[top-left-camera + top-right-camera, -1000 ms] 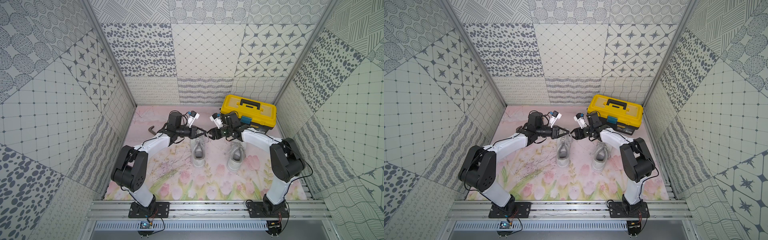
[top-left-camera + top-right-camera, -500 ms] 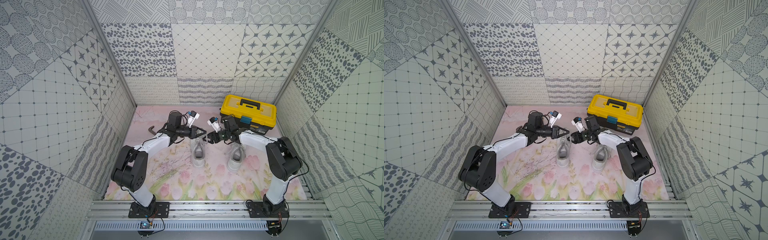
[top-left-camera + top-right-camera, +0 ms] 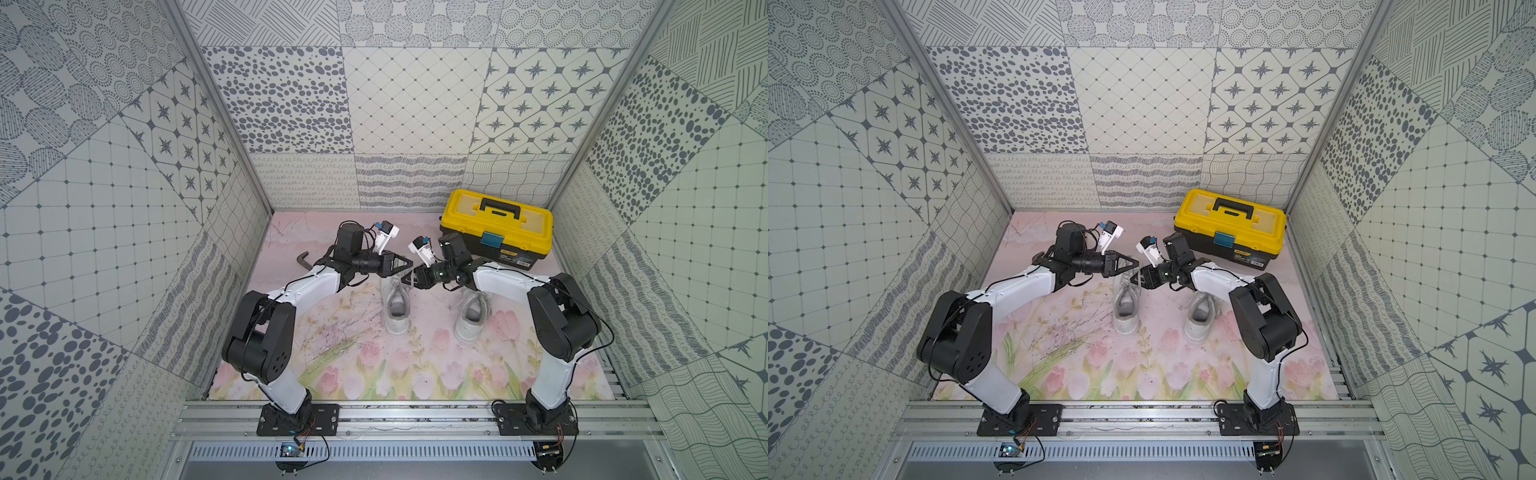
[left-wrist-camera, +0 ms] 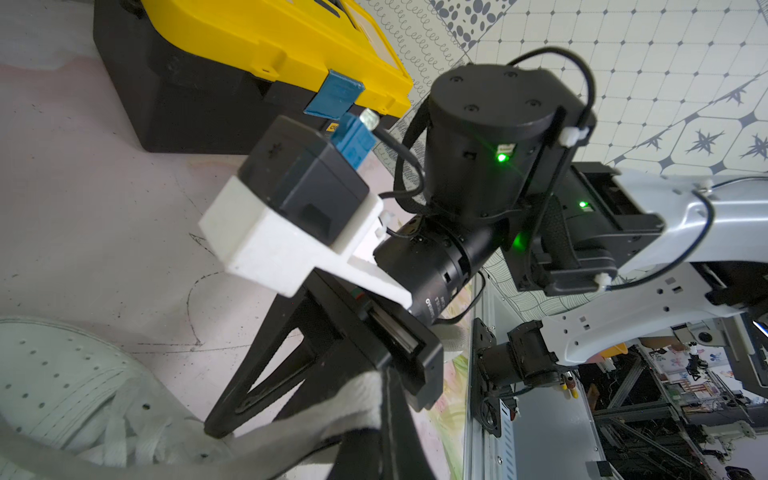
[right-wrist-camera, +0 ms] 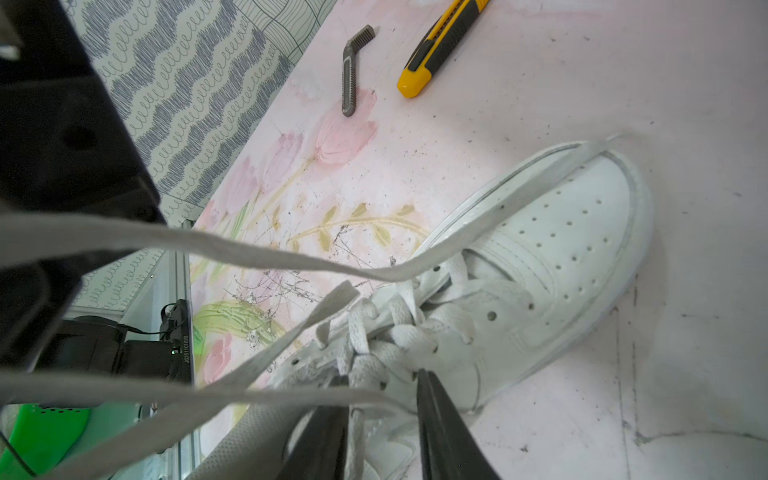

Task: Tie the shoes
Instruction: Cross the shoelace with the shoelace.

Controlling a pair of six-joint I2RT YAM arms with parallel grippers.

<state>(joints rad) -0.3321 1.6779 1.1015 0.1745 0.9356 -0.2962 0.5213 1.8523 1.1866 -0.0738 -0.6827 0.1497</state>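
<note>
Two white shoes stand side by side on the floral mat, the left shoe (image 3: 397,307) (image 3: 1126,309) and the right shoe (image 3: 471,318). My left gripper (image 3: 409,262) (image 4: 384,374) hovers over the left shoe's toe end, shut on a pale lace (image 4: 291,424) pulled up from it. My right gripper (image 3: 409,279) (image 5: 381,374) is down at the same shoe (image 5: 561,249), over its lacing. Its jaws stand apart, with one lace strand (image 5: 291,395) crossing between them. Another strand (image 5: 291,257) runs taut across the right wrist view.
A yellow and black toolbox (image 3: 496,226) (image 4: 249,50) stands at the back right, just behind my right arm. A bent grey tool (image 3: 305,262) (image 5: 351,70) and a yellow utility knife (image 5: 440,45) lie on the mat at the back left. Patterned walls close in three sides.
My right gripper has moved left and down onto the left shoe's laces, and its jaws have narrowed. The left gripper has stayed put, still holding the lace.
</note>
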